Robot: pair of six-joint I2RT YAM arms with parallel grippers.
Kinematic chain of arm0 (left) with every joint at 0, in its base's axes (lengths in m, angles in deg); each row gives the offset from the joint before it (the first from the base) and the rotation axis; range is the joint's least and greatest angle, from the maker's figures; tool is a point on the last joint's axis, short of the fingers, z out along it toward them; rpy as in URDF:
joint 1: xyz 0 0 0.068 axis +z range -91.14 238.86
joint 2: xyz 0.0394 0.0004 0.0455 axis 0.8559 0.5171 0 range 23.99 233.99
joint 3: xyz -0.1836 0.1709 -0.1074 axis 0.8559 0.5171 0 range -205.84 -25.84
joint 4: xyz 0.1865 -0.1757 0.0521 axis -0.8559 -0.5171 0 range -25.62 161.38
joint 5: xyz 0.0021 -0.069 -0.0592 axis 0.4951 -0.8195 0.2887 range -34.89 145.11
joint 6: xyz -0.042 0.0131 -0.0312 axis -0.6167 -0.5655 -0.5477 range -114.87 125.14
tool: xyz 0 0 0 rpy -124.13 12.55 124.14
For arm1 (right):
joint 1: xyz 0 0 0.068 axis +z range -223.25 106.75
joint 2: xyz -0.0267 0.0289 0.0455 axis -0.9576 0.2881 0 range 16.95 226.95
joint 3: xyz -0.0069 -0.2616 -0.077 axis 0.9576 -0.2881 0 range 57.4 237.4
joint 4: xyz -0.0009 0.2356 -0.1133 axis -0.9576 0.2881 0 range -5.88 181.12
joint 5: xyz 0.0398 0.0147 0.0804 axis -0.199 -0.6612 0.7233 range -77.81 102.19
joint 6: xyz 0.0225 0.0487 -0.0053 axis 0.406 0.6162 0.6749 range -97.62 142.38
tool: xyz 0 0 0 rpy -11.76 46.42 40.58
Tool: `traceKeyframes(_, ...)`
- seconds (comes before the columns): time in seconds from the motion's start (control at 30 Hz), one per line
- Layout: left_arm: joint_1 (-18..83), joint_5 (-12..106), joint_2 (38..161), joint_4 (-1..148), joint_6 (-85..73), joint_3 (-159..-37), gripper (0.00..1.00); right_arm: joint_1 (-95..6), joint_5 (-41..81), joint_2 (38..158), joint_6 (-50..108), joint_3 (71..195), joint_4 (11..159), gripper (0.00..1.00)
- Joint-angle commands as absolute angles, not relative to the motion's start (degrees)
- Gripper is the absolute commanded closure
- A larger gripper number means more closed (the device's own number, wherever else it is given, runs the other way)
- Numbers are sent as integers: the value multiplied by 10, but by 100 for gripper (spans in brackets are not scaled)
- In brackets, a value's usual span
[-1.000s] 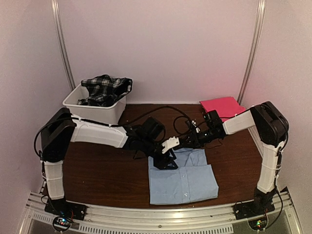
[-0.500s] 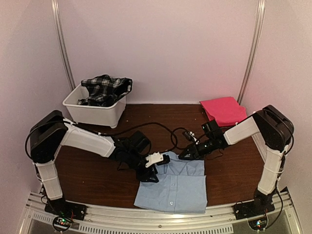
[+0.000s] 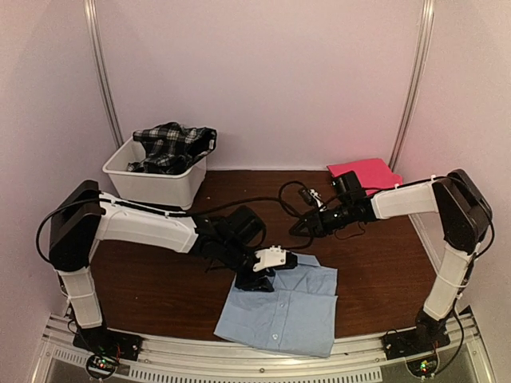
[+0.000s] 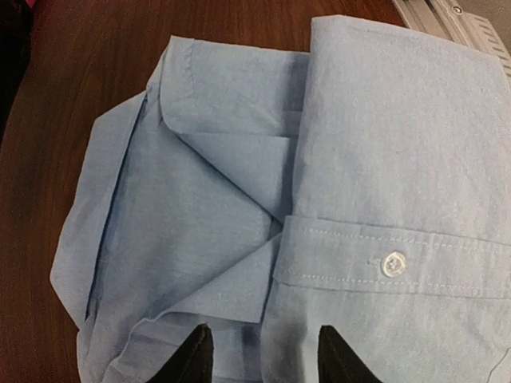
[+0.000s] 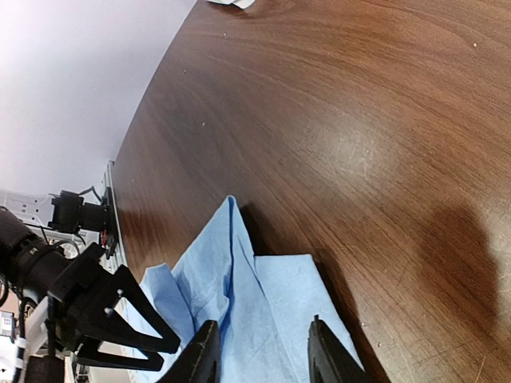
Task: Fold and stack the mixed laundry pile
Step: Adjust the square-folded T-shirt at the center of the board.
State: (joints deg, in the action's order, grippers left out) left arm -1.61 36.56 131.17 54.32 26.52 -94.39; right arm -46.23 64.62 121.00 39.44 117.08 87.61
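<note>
The light blue collared shirt [image 3: 279, 309] lies folded at the table's near middle, its button placket [image 4: 391, 263] showing in the left wrist view. My left gripper [image 3: 267, 262] hovers at the shirt's far left edge, open, both fingertips [image 4: 200, 355] apart over flat cloth. My right gripper [image 3: 306, 227] is open above bare table just beyond the shirt, whose far corner [image 5: 231, 211] shows ahead of it. A pink-red cloth [image 3: 367, 175] lies folded at the back right. A black-and-white plaid garment [image 3: 172, 145] is heaped in the tub.
The white plastic tub [image 3: 156, 182] stands at the back left. Black cables [image 3: 271, 191] loop over the table's middle. A metal rail [image 3: 255, 359] runs along the near edge, close to the shirt's front hem. White walls close in the sides and back.
The shirt has slid toward the near edge and a little left. The right gripper rose and drew back from it. The left gripper stays at the shirt's far left edge.
</note>
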Motion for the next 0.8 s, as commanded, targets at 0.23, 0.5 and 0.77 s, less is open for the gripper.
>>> traceKeyframes(0.23, -12, 336, 1363, 520, 307, -968, 56, -420, 701, 1261, 434, 1170, 866, 80)
traceKeyframes(0.5, -13, 337, 1373, 489, 307, -976, 63, -421, 680, 1343, 421, 1186, 875, 91)
traceKeyframes(0.77, -21, 348, 1346, 459, 313, -986, 92, -421, 662, 1367, 408, 1186, 886, 94)
